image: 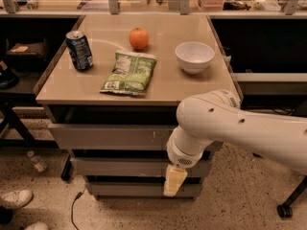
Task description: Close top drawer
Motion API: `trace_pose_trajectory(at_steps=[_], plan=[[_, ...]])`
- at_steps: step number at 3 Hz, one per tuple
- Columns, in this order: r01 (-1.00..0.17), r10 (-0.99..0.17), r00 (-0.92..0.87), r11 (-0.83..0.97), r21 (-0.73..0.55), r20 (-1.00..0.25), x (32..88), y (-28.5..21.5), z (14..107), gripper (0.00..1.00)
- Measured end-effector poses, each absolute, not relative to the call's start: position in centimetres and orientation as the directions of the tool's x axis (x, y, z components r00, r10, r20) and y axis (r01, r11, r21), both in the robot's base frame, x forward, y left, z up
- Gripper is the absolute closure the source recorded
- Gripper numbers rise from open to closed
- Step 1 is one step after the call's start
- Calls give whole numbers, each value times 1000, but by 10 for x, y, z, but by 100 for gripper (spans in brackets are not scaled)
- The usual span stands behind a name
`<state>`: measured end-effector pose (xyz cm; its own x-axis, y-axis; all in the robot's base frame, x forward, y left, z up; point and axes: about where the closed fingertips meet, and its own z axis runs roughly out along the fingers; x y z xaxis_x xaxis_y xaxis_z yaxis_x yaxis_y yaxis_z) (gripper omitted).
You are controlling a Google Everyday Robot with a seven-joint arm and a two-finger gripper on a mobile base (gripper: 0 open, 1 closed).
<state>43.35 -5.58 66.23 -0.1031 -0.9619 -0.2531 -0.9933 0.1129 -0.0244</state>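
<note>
We see the wide grey top drawer (110, 137) sitting pushed in under the tan tabletop (165, 83), apparently shut, so our pale yellow gripper (173, 181) hangs clear below it, open or closed we cannot tell.

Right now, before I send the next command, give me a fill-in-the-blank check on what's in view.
1. The pincer hangs in front of the drawer stack, lower than the top drawer, pointing ___.
2. The blue can stands ___ on the table.
3. The round fruit behind the green bag is an ___.
Missing words: down; upright; orange.
</note>
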Motion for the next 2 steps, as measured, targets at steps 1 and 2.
trace_pose_trajectory(at_steps=[1, 2], plan=[[-993, -962, -103, 113, -24, -253, 434, -56, 662, 41], [-993, -962, -103, 113, -24, -253, 434, -56, 662, 65]])
